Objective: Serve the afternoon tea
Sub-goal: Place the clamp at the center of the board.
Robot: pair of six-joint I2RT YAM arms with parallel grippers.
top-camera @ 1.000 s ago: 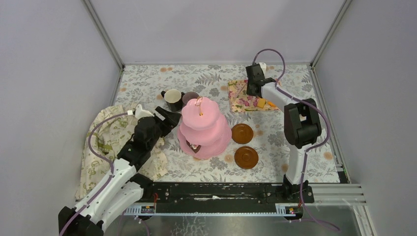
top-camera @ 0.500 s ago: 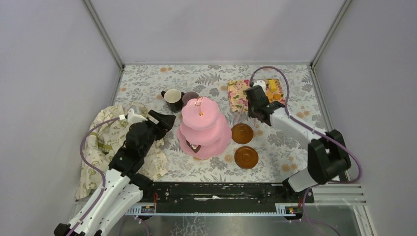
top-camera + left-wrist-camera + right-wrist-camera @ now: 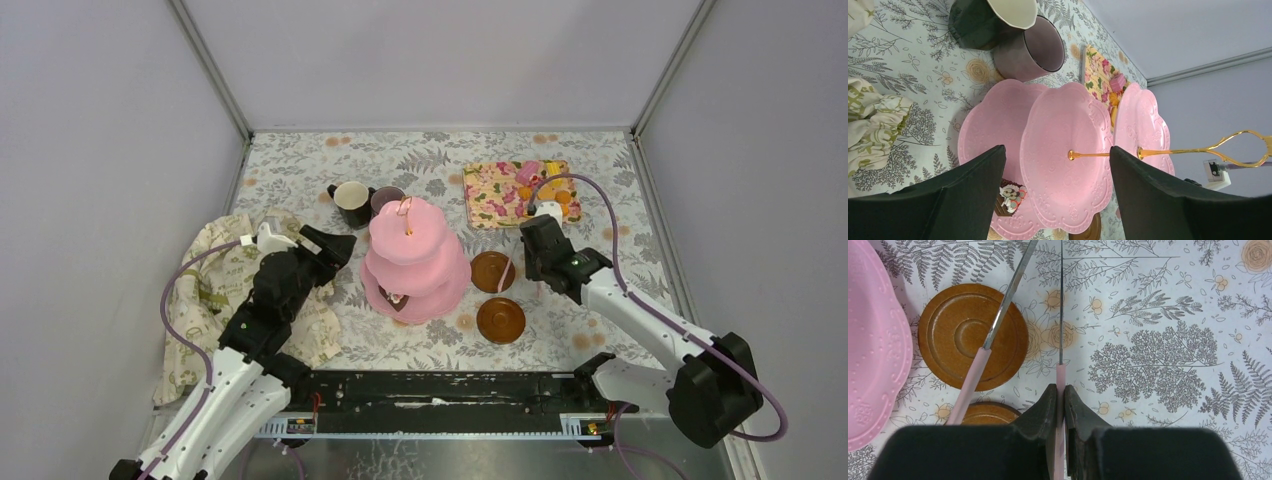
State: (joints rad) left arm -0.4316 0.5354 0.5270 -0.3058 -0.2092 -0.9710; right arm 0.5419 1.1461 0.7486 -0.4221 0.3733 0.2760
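Observation:
The pink three-tier cake stand [image 3: 415, 262] with its gold loop handle stands mid-table; a dark sweet [image 3: 397, 300] lies on its bottom tier. Two dark mugs [image 3: 352, 202] [image 3: 386, 200] stand behind it. Two brown saucers [image 3: 493, 271] [image 3: 500, 319] lie to its right. My left gripper [image 3: 335, 243] is open and empty, left of the stand [image 3: 1068, 165]. My right gripper [image 3: 527, 272] is shut on a pink-handled metal utensil [image 3: 1060, 340] just right of the saucers [image 3: 973, 335]; a second pink-handled metal arm [image 3: 993, 330] slants over the far saucer.
The floral tray [image 3: 495, 195] at the back right holds orange and pink sweets [image 3: 545, 185]. The beige leaf-print cloth [image 3: 215, 290] lies bunched at the left under my left arm. Frame posts and walls bound the table on three sides.
My right arm has swung from the floral tray toward me and now hangs beside the saucers, holding the utensil. My left gripper has drawn back slightly from the stand.

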